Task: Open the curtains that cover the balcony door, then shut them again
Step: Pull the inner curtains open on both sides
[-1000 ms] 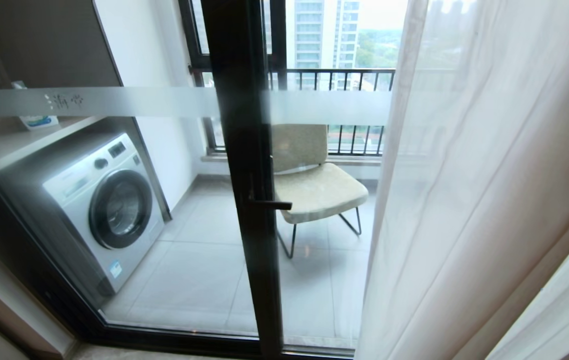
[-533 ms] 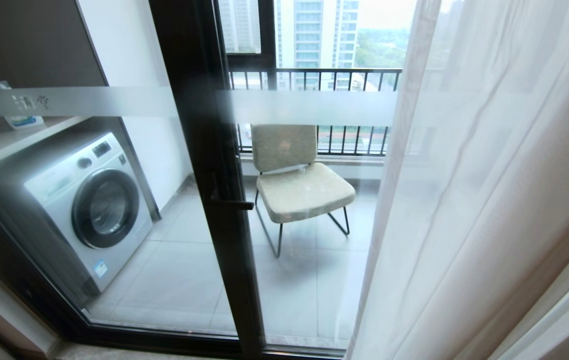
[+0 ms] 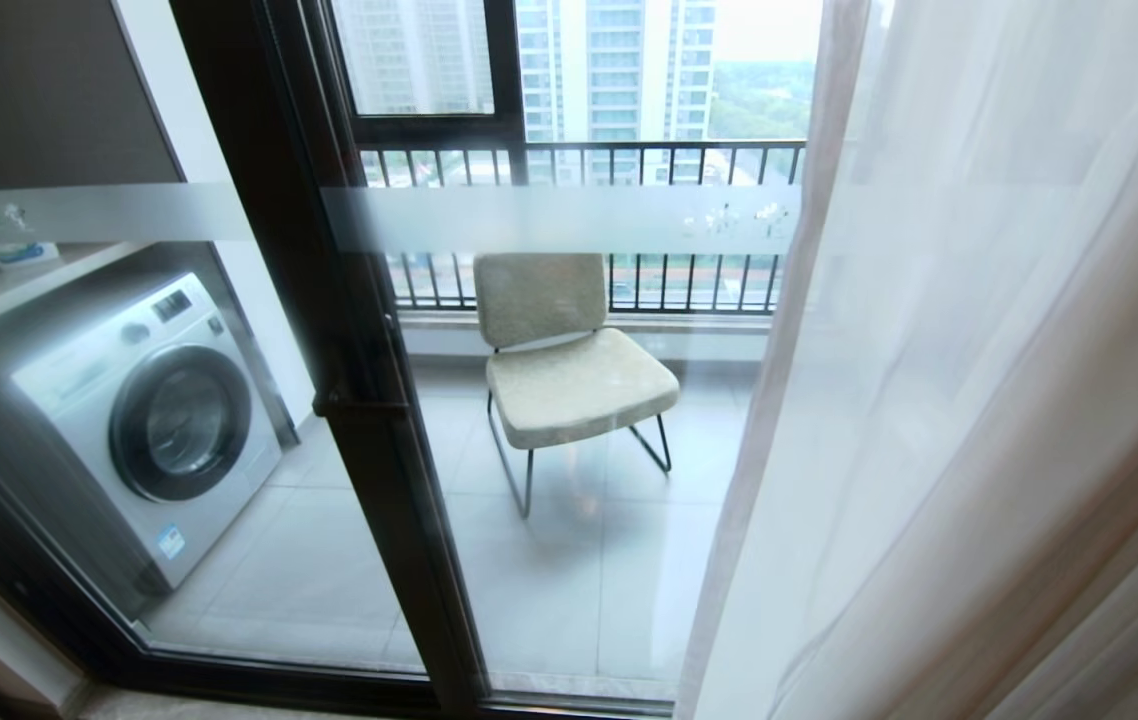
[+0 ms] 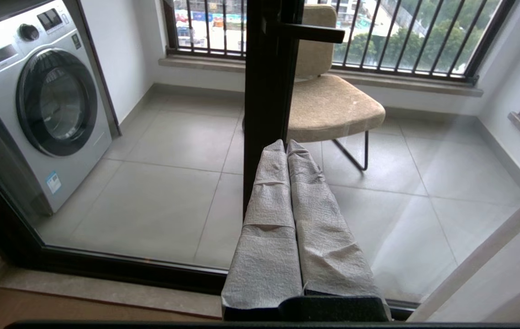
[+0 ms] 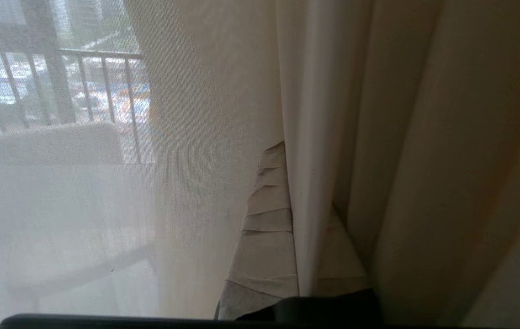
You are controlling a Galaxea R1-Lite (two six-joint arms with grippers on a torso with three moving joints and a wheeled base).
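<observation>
The curtains hang at the right of the head view: a sheer white layer [image 3: 929, 350] and a cream-beige layer [image 3: 1129, 570] behind its lower right. The balcony door [image 3: 349, 400] stands uncovered from its dark post leftward and partway right, with a frosted band [image 3: 549, 220] across the glass. Neither gripper shows in the head view. My right gripper [image 5: 294, 155] is shut on a fold of the curtains [image 5: 310, 114] that runs between its wrapped fingers. My left gripper [image 4: 286, 145] is shut and empty, pointing at the door post [image 4: 267, 91] near the handle [image 4: 315, 33].
Behind the glass are a washing machine [image 3: 149, 420] at the left, a beige chair [image 3: 569, 370] in the middle and a black railing [image 3: 629, 150] at the back. A stone sill [image 4: 104, 292] runs along the door's foot.
The whole view has shifted: the door post, washing machine and chair slid left in the picture, so the camera moved right. The curtain's edge kept its place in the picture, and more glass shows.
</observation>
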